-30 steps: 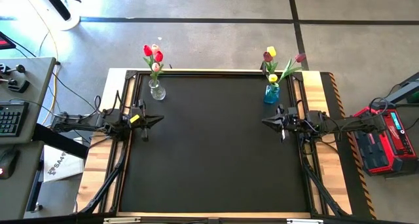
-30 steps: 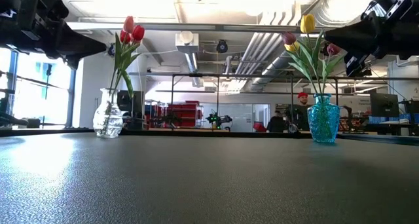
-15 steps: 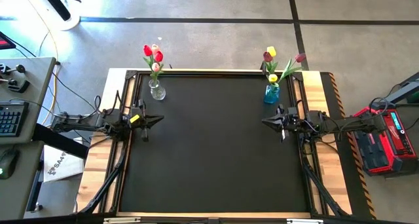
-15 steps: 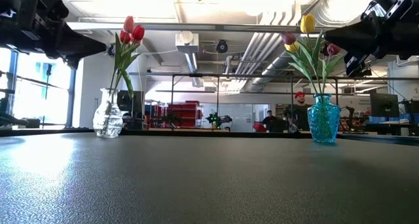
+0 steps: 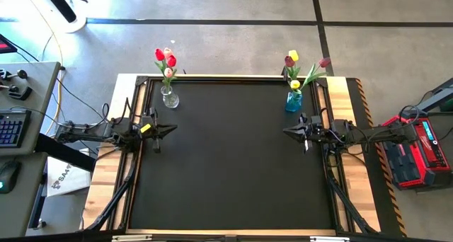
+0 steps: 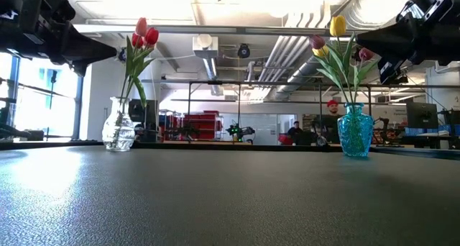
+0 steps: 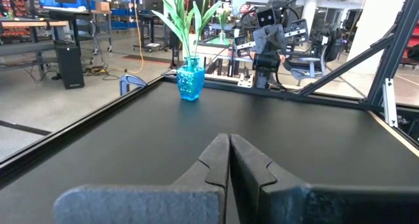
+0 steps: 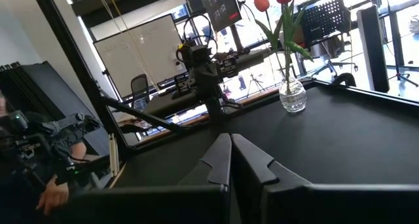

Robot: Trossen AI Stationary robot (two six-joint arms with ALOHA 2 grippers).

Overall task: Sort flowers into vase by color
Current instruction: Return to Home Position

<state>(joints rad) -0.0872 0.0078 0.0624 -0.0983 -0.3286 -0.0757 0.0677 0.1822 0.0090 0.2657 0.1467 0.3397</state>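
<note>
A clear glass vase [image 5: 169, 98] stands on its base at the black table's far left corner, with red and pink flowers [image 5: 165, 58] stuck in it by their stems. A blue vase [image 5: 294, 100] stands at the far right corner, holding yellow and dark maroon flowers [image 5: 294, 60]. My left gripper [image 5: 174, 129] hovers shut at the table's left edge, pointing level toward the middle. My right gripper [image 5: 285, 131] hovers shut at the right edge, facing it. In the left wrist view the blue vase [image 7: 190, 81] shows beyond the shut fingers [image 7: 222, 160]; the right wrist view shows the clear vase [image 8: 292, 97].
The black table top [image 5: 233, 157] lies bare between the two arms. A desk with a keyboard [image 5: 10, 129] stands left of the table, a red case [image 5: 414, 151] on the floor to the right. People [image 6: 327, 124] show in the room beyond the far edge.
</note>
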